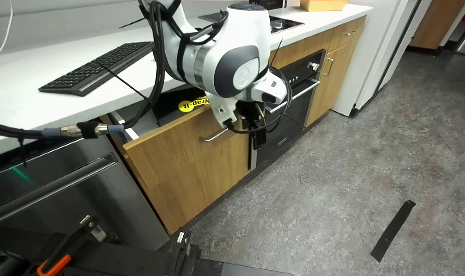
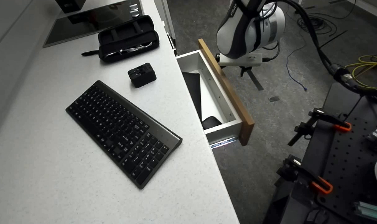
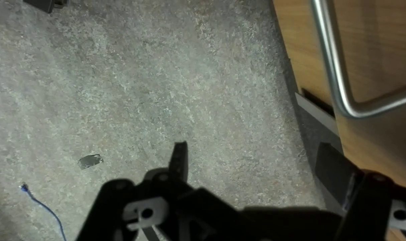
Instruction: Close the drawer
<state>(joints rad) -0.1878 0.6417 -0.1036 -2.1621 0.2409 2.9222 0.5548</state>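
Note:
The drawer stands pulled out from under the counter. Its oak front (image 1: 167, 157) and silver bar handle (image 1: 216, 135) show in an exterior view. Its white inner sides and wooden front edge (image 2: 227, 90) show in an exterior view, with black items inside. In the wrist view the handle (image 3: 333, 60) and oak front (image 3: 377, 43) are at the right. My gripper (image 1: 258, 140) points down outside the front, near the handle's far end. In the wrist view the gripper (image 3: 253, 144) is open and empty over the floor, one finger close to the front. Contact cannot be told.
A black oven front (image 1: 286, 115) is beyond the drawer, and a stainless steel appliance (image 1: 71, 184) on its near side. A keyboard (image 2: 123, 133), a black block (image 2: 141, 75) and an open black case (image 2: 129, 40) lie on the counter. A black clamped table (image 2: 347, 155) stands opposite.

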